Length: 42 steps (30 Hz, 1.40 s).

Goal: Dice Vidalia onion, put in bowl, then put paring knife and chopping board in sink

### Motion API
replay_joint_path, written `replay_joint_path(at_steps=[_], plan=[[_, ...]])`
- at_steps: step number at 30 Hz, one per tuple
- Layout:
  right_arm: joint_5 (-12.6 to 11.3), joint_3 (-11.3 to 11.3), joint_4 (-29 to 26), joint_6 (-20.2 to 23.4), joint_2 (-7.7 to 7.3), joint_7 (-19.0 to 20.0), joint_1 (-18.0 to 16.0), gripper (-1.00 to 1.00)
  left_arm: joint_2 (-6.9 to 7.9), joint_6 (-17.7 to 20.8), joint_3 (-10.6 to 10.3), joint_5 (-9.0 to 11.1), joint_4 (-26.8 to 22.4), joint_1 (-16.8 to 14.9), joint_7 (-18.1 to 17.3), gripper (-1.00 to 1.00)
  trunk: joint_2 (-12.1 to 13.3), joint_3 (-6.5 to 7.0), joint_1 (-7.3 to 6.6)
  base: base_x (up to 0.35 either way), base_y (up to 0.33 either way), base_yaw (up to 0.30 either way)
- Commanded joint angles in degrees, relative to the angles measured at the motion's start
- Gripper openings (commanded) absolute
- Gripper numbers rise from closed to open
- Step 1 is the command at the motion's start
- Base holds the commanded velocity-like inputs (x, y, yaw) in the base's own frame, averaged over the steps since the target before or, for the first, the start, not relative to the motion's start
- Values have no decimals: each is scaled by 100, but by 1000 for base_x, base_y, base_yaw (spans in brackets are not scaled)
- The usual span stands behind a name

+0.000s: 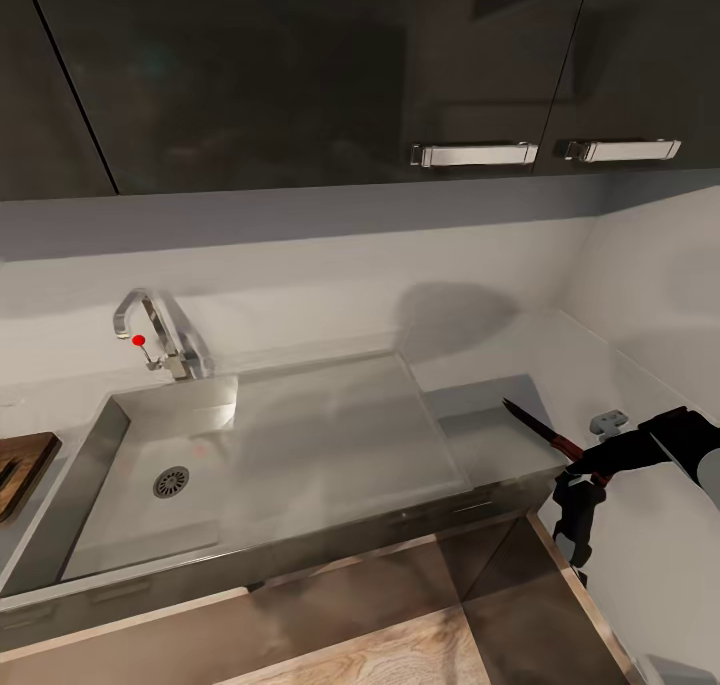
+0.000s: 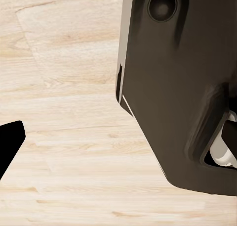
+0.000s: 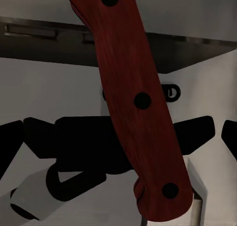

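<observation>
Now right end effector (image 1: 578, 473), paring knife (image 1: 540, 430) lying loose across its open fingers, is carrying it right of sink (image 1: 100, 445); place into basin next.

You are facing a home kitchen: glossy black wall cabinets (image 1: 300, 75) with chrome bar handles (image 1: 474, 154) hang above a pale grey backsplash (image 1: 330, 265). Below them, a grey steel sink (image 1: 150, 505) with a round drain (image 1: 171, 481), a flat drainboard (image 1: 340, 435) and a chrome tap (image 1: 160, 333) with a red knob is set into the worktop (image 1: 490, 435). A wooden chopping board (image 1: 18, 470) lies at the sink's left end, dark cabinet fronts (image 1: 300, 555) sit under the worktop, and the floor (image 2: 64, 112) is light wooden planks.
</observation>
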Motion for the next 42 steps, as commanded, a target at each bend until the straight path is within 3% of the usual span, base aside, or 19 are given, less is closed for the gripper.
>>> replay_joint_path(at_steps=[1,11,12,42], plan=[[26,-43,-10,55,1,22,-2,100,-2,17,-48,57,6,-7,-3,100,-11,-11,3,0,0,0],[26,-29,-8,57,4,15,-2,100,-2,15,-48,57,6,-7,-3,100,-11,-11,3,0,0,0],[26,-27,-9,57,4,15,-2,-100,-2,16,-48,57,6,-7,-3,100,-11,-11,3,0,0,0],[33,-27,-9,57,4,3,-2,-100,-8,19,-48,57,6,-7,-3,100,-11,-4,3,0,0,0]])
